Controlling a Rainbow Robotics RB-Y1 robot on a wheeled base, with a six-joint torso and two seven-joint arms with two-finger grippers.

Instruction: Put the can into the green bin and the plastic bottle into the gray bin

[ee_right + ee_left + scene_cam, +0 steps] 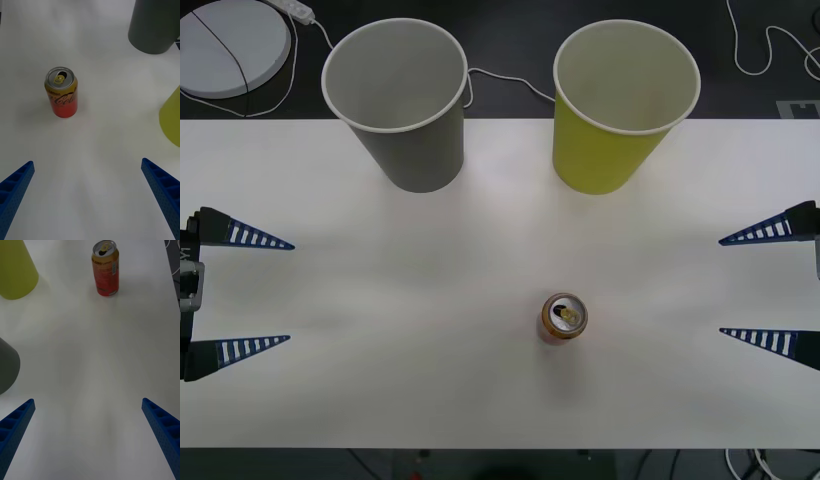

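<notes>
Front view: gray bin [398, 95] and green bin [624, 100] stand empty.

We note a white table [380, 400] as the work surface. Beyond its far edge, on the dark floor, we see a round white disc [230, 45], a white power strip [292, 8] and white cables [770, 50].

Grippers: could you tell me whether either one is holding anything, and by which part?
Nothing is held. The left gripper and right gripper are open at the table's sides; the can stands untouched between them.
</notes>
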